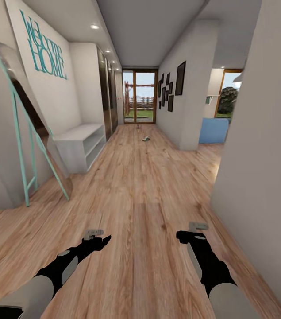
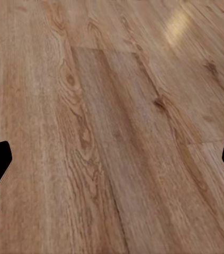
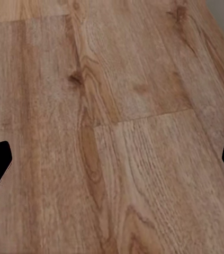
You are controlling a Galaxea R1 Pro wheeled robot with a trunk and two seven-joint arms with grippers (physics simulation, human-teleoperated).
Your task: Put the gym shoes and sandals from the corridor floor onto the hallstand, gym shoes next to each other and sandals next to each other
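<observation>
A small pale shoe (image 1: 146, 138) lies far down the corridor floor (image 1: 149, 190), just above the frame's centre, too small to tell sneaker from sandal. At middle left a low white bench (image 1: 79, 146) with two open shelves stands against the wall, past a leaning mirror (image 1: 29, 133). The left gripper (image 1: 97, 238) and right gripper (image 1: 193, 231) hang low at the bottom, jaws spread wide and empty. I'd roll straight ahead, arms tucked, stopping short of the shoe.
</observation>
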